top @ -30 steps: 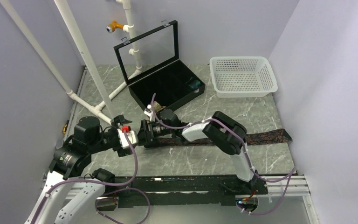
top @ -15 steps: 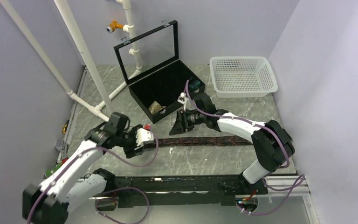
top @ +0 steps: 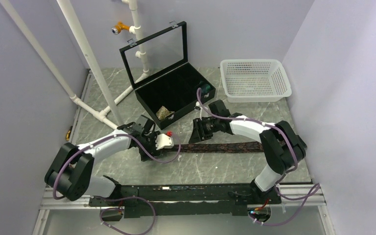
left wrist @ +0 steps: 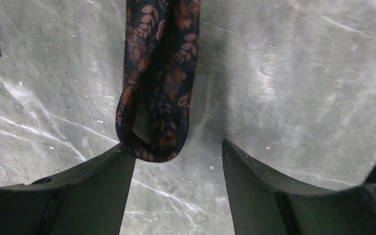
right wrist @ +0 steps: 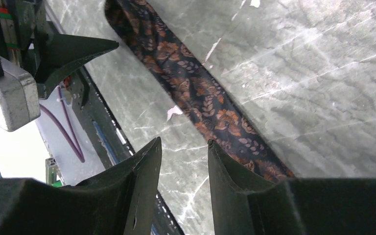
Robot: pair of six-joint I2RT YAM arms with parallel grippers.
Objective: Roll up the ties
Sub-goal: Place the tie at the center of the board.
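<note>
L gripper (left wrist: 176, 147) open, the dark tie's (left wrist: 159, 73) folded end right at its tips, tie flat on the table (top: 200, 166). Soft, light, floppy, prob. slippery, so I'd pinch that fold. R gripper (right wrist: 183, 144) narrowly apart, empty, beside mid-tie.

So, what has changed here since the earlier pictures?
The right end effector moved right along the dark patterned tie, from its left end to partway along, its elbow swinging out right. The left end effector came down to the tie's folded end; its fingers straddle it. Neither grips the tie. The black case and white basket stayed put.
</note>
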